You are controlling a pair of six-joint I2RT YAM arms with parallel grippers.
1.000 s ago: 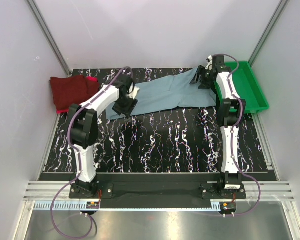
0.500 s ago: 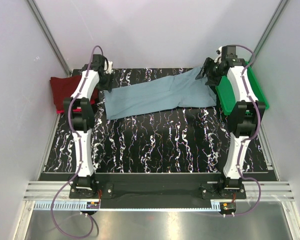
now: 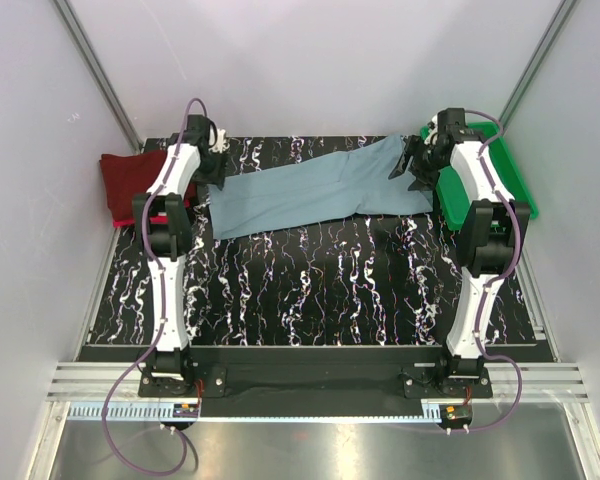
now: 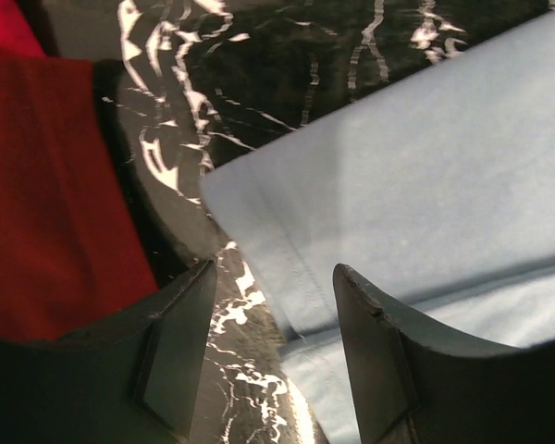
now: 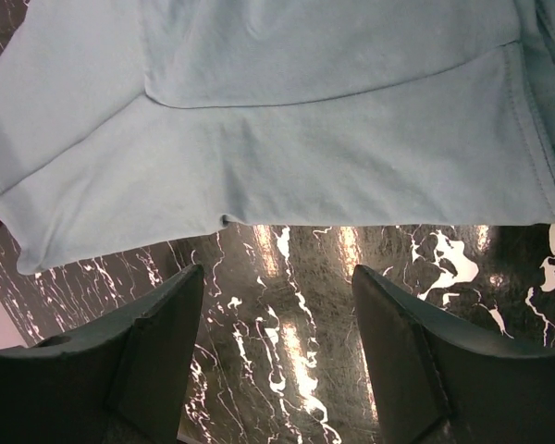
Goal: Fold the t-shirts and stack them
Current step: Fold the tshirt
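The dusty grey-blue t-shirt (image 3: 315, 190) lies spread across the back of the black marbled table, folded lengthwise. The dark maroon folded shirt (image 3: 135, 178) sits at the far left on a bright red one (image 3: 150, 218) whose edge peeks out. My left gripper (image 3: 218, 170) is open over the grey-blue shirt's left corner (image 4: 259, 222), with the maroon shirt (image 4: 46, 185) just to its left. My right gripper (image 3: 417, 160) is open above the shirt's right end; the cloth (image 5: 287, 120) lies just beyond its fingers, bare table between them.
A green plastic tray (image 3: 505, 190) stands at the back right, right of my right arm. The black marbled table (image 3: 320, 290) stretches toward the arm bases. Grey walls with metal rails close in the back and both sides.
My left gripper moved from the shirt's near left corner up to its far left corner. My right arm lifted, shifted right, then came down a little at the shirt's right end.
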